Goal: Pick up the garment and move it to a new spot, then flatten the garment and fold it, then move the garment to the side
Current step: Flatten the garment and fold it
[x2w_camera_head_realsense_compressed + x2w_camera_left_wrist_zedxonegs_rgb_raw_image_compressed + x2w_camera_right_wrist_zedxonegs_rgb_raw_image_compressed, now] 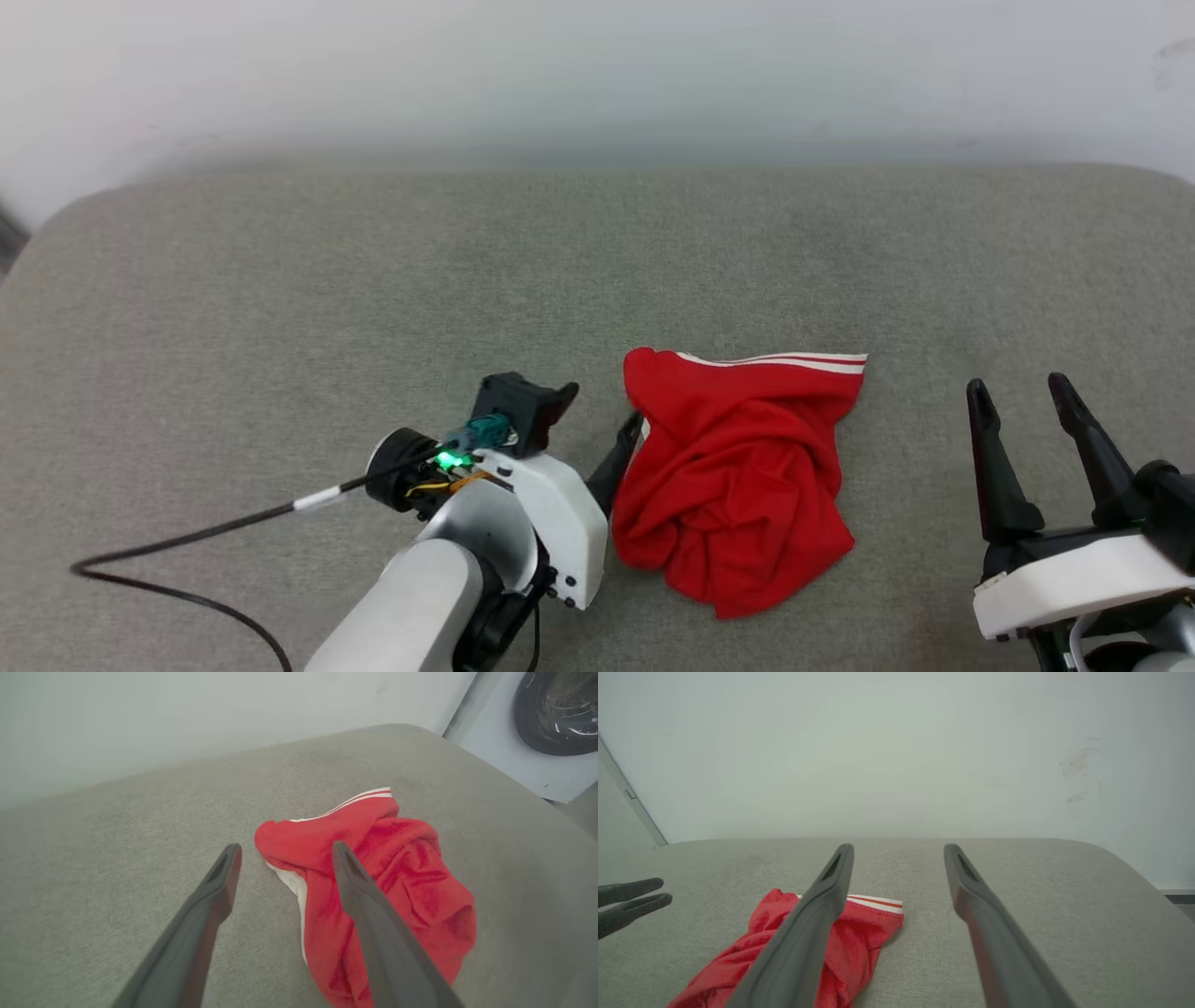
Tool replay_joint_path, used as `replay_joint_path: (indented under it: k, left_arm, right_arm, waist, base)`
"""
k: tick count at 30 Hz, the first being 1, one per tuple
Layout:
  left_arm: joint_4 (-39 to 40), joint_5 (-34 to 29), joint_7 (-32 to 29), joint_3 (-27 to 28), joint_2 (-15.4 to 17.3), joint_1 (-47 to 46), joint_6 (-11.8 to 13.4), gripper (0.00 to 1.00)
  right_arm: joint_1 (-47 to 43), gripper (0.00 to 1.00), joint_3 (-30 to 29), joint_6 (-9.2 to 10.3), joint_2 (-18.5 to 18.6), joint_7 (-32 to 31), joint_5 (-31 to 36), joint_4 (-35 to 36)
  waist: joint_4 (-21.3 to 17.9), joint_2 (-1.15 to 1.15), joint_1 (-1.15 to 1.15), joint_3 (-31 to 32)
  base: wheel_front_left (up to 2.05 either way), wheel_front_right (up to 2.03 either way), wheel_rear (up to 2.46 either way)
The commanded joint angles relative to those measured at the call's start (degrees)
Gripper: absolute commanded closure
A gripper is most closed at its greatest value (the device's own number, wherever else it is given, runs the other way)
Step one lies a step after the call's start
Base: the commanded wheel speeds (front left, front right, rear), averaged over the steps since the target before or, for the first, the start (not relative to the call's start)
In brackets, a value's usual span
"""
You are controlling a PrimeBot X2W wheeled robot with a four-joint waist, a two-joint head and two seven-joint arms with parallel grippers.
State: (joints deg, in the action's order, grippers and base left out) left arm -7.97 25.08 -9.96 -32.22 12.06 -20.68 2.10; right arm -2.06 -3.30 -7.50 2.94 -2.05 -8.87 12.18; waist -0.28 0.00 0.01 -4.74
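The garment (738,467) lies crumpled in a red heap on the grey padded surface (373,280), with striped red-and-white trim along its far edge (794,361); its lettering is hidden in the folds. A strip of white fabric (295,883) shows underneath it. My left gripper (630,434) is open at the heap's left edge, its fingers spread toward the far-left corner. Off to the garment's right, my right gripper (1018,387) stands open and apart from it. The right wrist view has the garment (859,942) low at the left.
A black cable (187,541) trails from my left wrist across the surface's left front. A pale wall (597,75) stands behind the rounded far edge. A washing machine door (556,709) shows past the surface's far corner.
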Motion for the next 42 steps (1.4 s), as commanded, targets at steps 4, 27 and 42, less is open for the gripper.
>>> replay_joint_path:
  k: [4,27,42]
  left_arm:
    - [-4.2,0.5,-7.1,-2.9,-0.2,-3.0,-2.2,0.00]
    - [-11.7,0.1,-17.0,-6.3,3.3,-9.8,-2.9,1.00]
    - [4.2,4.5,-13.9,7.0,12.4,10.9,14.5,1.00]
  right_arm:
    - [1.8,0.00,-0.1,0.02,-0.1,0.7,-0.7,-0.5]
    - [5.4,0.00,-0.5,0.02,-0.1,3.7,-2.6,-5.3]
    - [4.3,0.00,-2.0,0.02,-0.1,3.2,-2.3,-4.4]
  waist:
    - [-3.0,0.00,-0.01,-3.8]
    - [-4.7,0.00,-0.01,-7.4]
    - [-1.8,0.00,-0.01,-6.1]
  base:
    - [0.00,0.00,0.00]
    - [0.00,0.00,0.00]
    - [0.00,0.00,0.00]
